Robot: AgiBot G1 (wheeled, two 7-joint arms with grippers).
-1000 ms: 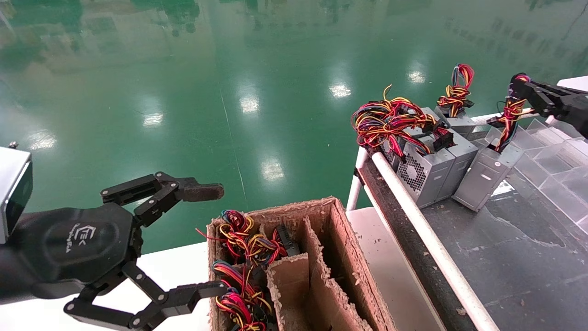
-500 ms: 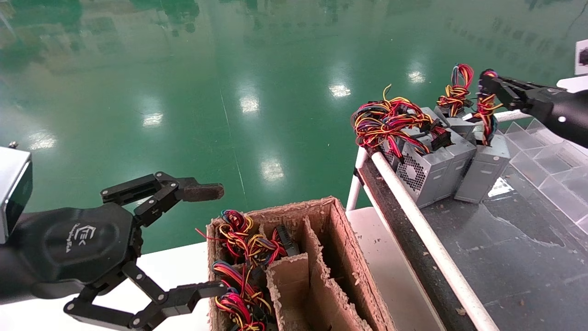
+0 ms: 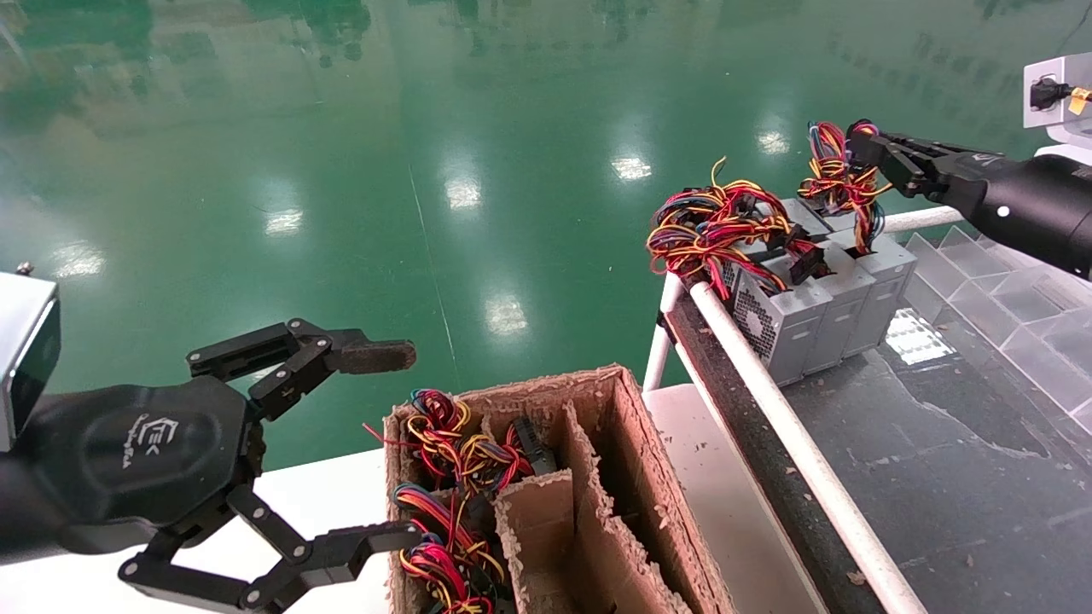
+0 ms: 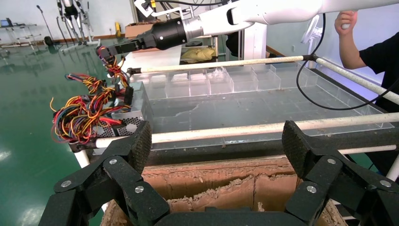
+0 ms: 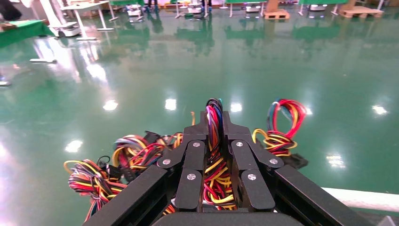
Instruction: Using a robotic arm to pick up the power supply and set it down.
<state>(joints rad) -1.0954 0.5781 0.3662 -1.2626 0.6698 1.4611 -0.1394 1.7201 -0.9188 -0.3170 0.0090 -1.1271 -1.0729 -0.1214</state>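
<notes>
Setting: a glossy green factory floor (image 3: pixel 409 170) is seen beyond a dark grey conveyor surface (image 3: pixel 938 477), which is bordered by a white tubular rail (image 3: pixel 793 443) along its left edge. Clear plastic partition trays (image 3: pixel 1007 298) are set along the far right of the surface.

Item: a small grey metal rectangular power supply (image 3: pixel 879 290) is stood upright at the far left corner of the surface, the rightmost of a close row, touching the next of the identical grey boxes (image 3: pixel 802 315). Its tied bundle of red, yellow, orange and black wires (image 3: pixel 840 183) rises from its top.

Right gripper (image 3: pixel 863 147), black, two-finger linkage type, on a silver-white forearm: held above the box, its jaws clamped together on the top of the wire bundle (image 5: pixel 215 155), as is confirmed in the right wrist view.

Left gripper (image 3: pixel 388 443), black, with a brownish fingertip pad: held at the near left, beside a torn brown cardboard divider box (image 3: pixel 597 477) containing further wire bundles; jaws spread wide apart, nothing between them.
</notes>
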